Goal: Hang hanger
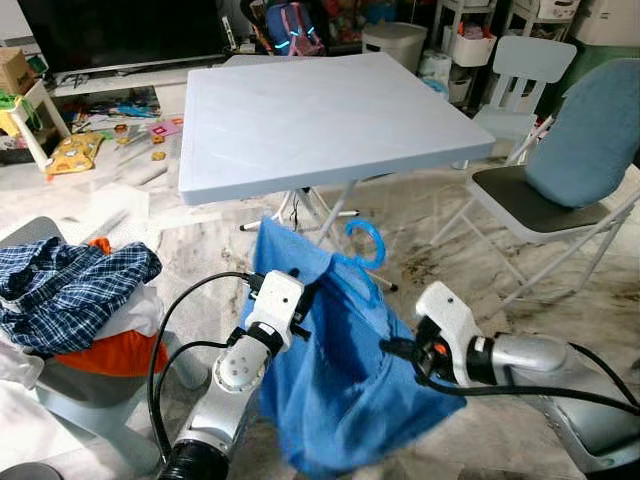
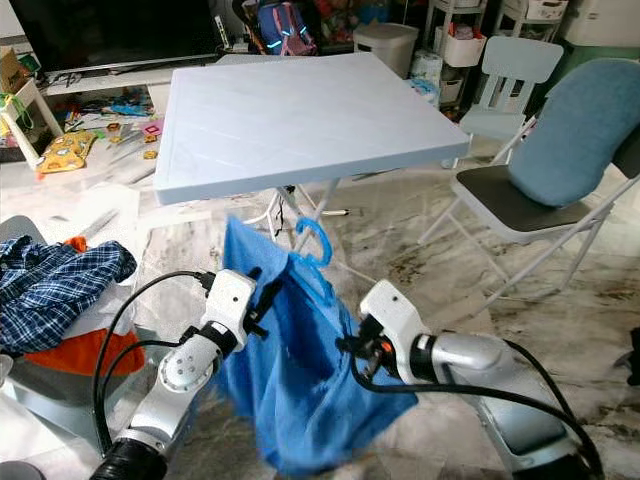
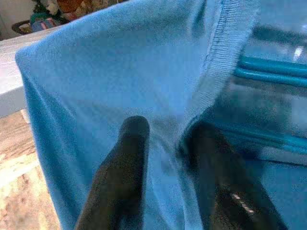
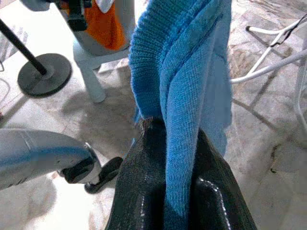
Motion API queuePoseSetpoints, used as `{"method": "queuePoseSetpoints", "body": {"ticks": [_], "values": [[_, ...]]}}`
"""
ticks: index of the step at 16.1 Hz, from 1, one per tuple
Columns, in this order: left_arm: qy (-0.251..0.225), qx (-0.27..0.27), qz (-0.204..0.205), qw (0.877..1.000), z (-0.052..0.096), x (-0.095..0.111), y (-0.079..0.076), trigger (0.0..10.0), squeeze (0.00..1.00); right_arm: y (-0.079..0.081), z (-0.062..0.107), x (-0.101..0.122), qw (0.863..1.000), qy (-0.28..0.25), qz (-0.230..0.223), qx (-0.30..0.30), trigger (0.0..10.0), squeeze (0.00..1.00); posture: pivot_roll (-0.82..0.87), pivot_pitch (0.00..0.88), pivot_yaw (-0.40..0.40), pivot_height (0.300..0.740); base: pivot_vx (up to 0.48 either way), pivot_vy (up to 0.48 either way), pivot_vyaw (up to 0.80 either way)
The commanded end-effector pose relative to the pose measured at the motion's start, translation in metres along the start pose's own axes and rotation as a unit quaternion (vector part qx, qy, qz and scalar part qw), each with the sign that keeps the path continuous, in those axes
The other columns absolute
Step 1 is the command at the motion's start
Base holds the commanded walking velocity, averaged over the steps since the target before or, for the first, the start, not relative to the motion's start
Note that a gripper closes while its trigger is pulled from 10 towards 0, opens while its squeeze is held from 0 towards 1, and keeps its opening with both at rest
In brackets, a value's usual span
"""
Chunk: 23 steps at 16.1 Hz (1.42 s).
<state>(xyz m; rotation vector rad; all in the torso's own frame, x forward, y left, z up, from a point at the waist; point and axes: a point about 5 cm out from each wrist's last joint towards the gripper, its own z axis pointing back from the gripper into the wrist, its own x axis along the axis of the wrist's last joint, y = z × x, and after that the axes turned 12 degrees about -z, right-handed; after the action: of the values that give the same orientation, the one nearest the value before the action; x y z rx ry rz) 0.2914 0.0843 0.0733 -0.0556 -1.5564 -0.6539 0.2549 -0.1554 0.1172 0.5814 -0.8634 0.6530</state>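
Living-room floor before white folding table [image 1: 320,120]: right gripper pinches, left [image 1: 300,300] gripper's open fingers straddle, blue knit garment [image 1: 340,390] carrying blue hanger [image 1: 366,243]. Fitting step; garment still going onto hanger.

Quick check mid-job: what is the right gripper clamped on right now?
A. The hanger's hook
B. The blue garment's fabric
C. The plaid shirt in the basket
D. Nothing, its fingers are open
B: in the right wrist view the right gripper has its two black fingers pinched on a fold of the blue garment, while in the head view the blue hanger's hook sticks up free above the cloth.
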Motion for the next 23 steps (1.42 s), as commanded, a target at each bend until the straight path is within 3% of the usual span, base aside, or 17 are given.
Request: {"method": "queuePoseSetpoints", "body": {"ticks": [1,4,5,6,10,13,16,20,23], "values": [[0.001,0.0,-0.001,1.0,0.0,0.001,0.002,0.0,0.0,-0.002,0.002,0.01,1.0,-0.021,0.019,-0.004,10.0,0.0,-0.11,0.0,0.014,0.74,0.0,0.0,0.0],[-0.001,0.008,-0.006,1.0,0.0,0.001,0.005,0.0,0.0,0.002,0.003,0.005,0.999,-0.014,0.027,0.01,10.0,0.0,-0.12,0.0,0.017,0.74,0.0,0.0,0.0],[-0.011,0.012,-0.012,1.0,0.0,0.004,0.006,2.0,0.0,0.001,0.002,0.003,0.999,-0.011,0.03,0.006,10.0,0.0,-0.12,0.0,0.018,0.74,0.0,0.0,0.0],[-0.024,0.019,-0.013,0.999,0.001,0.007,0.006,0.0,0.0,-0.001,0.001,0.001,0.999,-0.009,0.031,-0.005,10.0,0.0,-0.12,0.0,0.019,0.74,0.0,0.0,0.0],[-0.028,0.018,-0.004,0.999,0.011,0.005,-0.002,0.0,0.0,0.006,-0.004,-0.003,1.0,-0.009,0.028,0.006,10.0,0.0,-0.11,0.0,0.017,0.74,0.0,0.0,0.0],[-0.018,0.038,-0.012,0.999,0.009,0.003,0.008,0.0,0.0,0.006,0.0,-0.005,0.999,0.002,0.037,0.021,10.0,0.0,-0.11,0.0,0.015,0.74,0.0,0.0,0.0],[-0.025,0.026,-0.008,0.999,0.008,0.004,0.009,0.0,0.0,0.004,0.001,-0.001,0.999,-0.005,0.031,0.018,10.0,0.0,-0.11,0.0,0.018,0.74,0.0,0.0,0.0],[0.006,0.113,-0.048,0.992,0.02,-0.005,0.045,0.0,0.0,0.0,0.012,-0.02,0.998,0.039,0.049,0.024,10.0,0.0,-0.11,0.0,0.021,0.74,0.0,0.0,0.0],[0.019,0.137,-0.058,0.989,0.029,-0.011,0.057,0.0,0.0,-0.006,0.014,-0.026,0.995,0.061,0.071,0.016,10.0,0.0,-0.1,0.0,0.018,0.74,0.0,0.0,0.0]]}}
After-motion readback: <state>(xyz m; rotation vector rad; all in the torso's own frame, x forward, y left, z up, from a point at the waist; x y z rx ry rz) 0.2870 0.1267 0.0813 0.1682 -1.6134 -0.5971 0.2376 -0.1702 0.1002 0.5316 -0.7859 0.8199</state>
